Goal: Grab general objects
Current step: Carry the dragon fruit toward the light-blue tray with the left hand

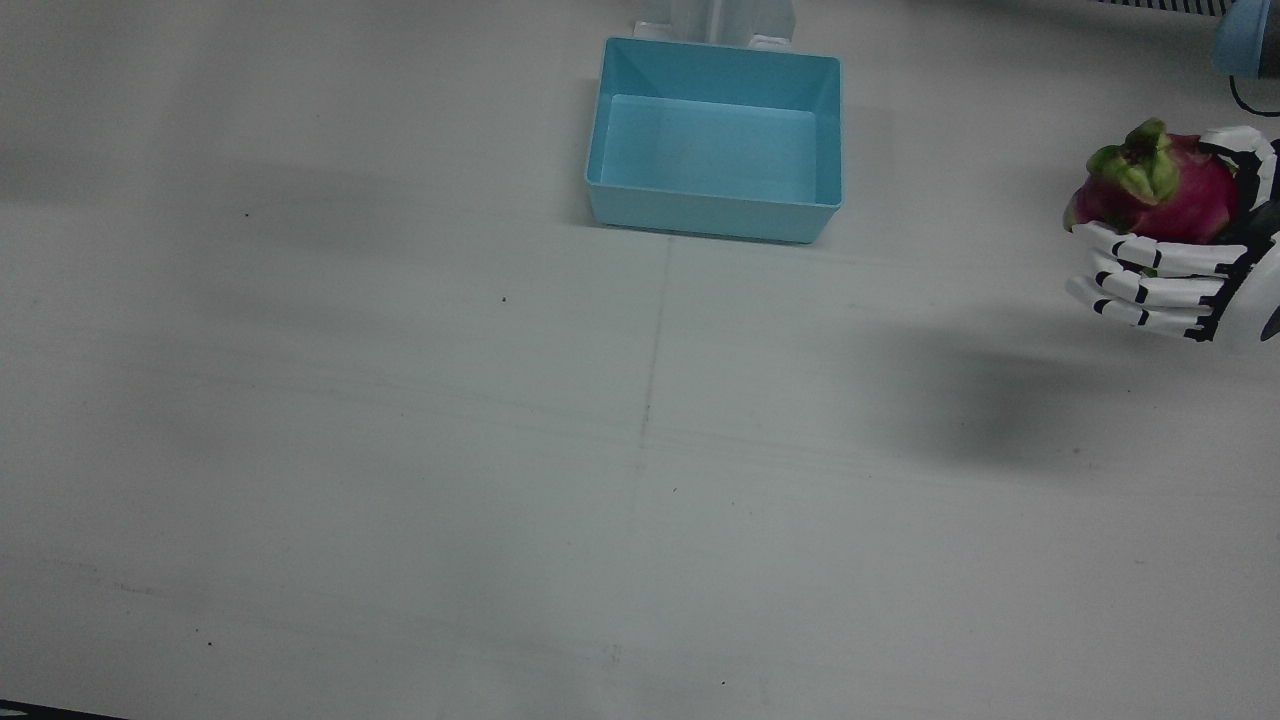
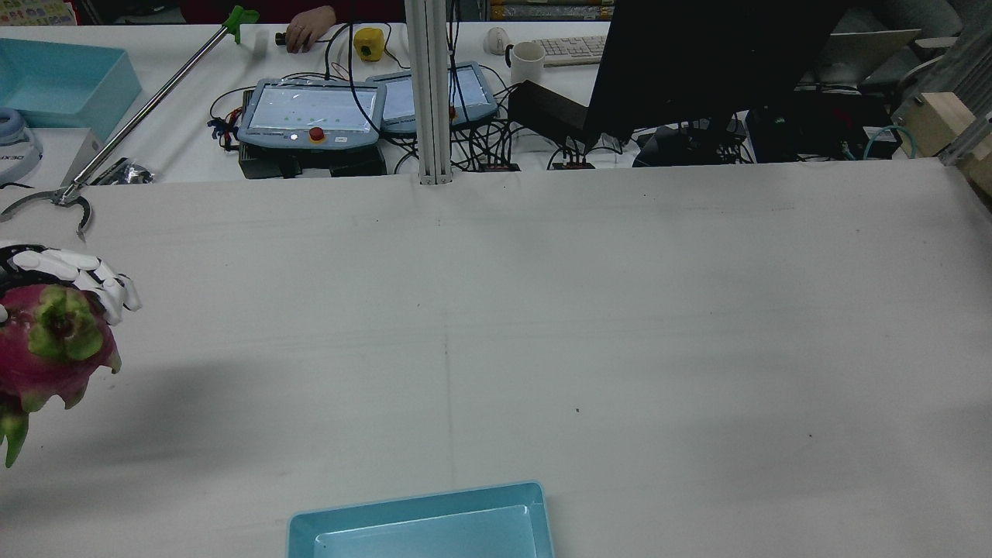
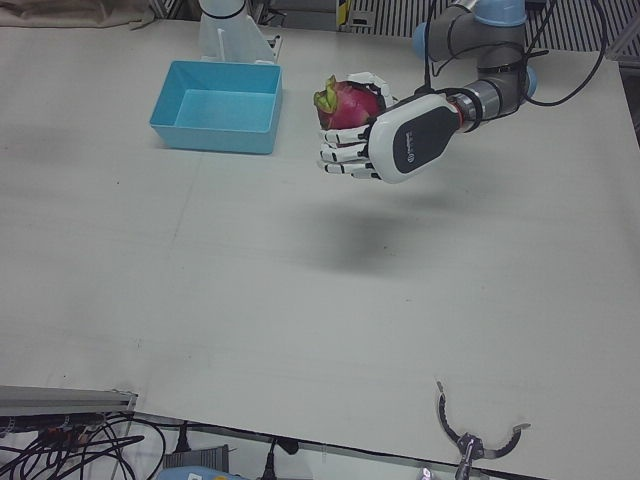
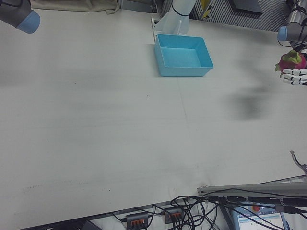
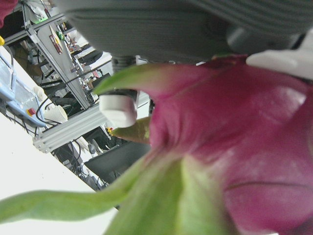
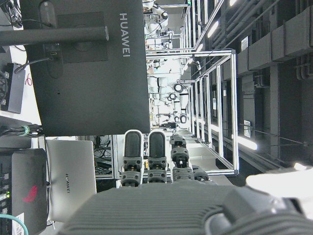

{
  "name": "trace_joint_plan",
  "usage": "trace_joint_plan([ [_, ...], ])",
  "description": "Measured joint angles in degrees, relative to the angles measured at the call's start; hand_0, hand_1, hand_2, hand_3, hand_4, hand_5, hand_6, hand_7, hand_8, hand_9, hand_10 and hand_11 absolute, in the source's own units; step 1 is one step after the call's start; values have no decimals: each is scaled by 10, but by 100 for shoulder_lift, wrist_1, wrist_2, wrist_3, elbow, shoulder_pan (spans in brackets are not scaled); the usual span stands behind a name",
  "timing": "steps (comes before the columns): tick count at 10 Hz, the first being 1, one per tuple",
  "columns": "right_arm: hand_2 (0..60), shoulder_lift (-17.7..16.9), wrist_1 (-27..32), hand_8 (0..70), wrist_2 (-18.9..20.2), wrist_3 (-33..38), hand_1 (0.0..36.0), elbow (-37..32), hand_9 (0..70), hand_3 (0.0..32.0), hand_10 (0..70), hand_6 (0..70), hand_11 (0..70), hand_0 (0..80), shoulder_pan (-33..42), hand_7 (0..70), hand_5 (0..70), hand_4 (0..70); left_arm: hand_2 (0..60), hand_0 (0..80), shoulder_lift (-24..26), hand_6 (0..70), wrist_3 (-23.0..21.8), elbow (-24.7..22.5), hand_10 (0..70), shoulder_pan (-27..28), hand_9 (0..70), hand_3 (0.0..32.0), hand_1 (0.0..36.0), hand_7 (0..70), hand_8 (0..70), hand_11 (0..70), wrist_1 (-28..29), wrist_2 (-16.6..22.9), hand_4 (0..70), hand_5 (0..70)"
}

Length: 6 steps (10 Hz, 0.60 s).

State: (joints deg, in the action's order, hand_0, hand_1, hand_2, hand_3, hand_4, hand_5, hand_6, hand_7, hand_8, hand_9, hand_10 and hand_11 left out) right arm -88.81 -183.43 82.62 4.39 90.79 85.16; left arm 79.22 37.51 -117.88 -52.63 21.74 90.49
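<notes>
A magenta dragon fruit (image 1: 1165, 195) with green scales is held in my left hand (image 1: 1180, 275), well above the white table at the left side of the station. The white fingers (image 3: 345, 155) wrap under and around the fruit (image 3: 350, 103), whose green crown points away from the palm. The fruit's shadow falls on the table below. Seen from the rear, hand (image 2: 70, 271) and fruit (image 2: 46, 349) sit at the far left edge. The fruit (image 5: 234, 147) fills the left hand view. My right hand (image 6: 156, 166) appears only in its own view, fingers straight, holding nothing.
An empty light-blue bin (image 1: 715, 215) stands at the table's middle on the robot's side, to the right of the fruit from the rear. A long grabber tool (image 2: 116, 116) lies past the far left corner. Teach pendants (image 2: 310, 112), a monitor and a person's hand (image 2: 308, 35) are behind the table.
</notes>
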Motion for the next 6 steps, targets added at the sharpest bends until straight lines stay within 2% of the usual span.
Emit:
trace_joint_plan([
  [3,0,0,0,0,0,0,0,0,0,0,0,0,0,0,0,0,0,0,600,400,26,510,-58,-425,700,774,384,0,184,467,433,700,-254,13,700,523],
  [6,0,-2,0,0,0,0,0,0,0,0,0,0,0,0,0,0,0,0,600,411,40,520,-10,-794,700,1201,389,0,188,480,436,700,-490,-26,700,537],
])
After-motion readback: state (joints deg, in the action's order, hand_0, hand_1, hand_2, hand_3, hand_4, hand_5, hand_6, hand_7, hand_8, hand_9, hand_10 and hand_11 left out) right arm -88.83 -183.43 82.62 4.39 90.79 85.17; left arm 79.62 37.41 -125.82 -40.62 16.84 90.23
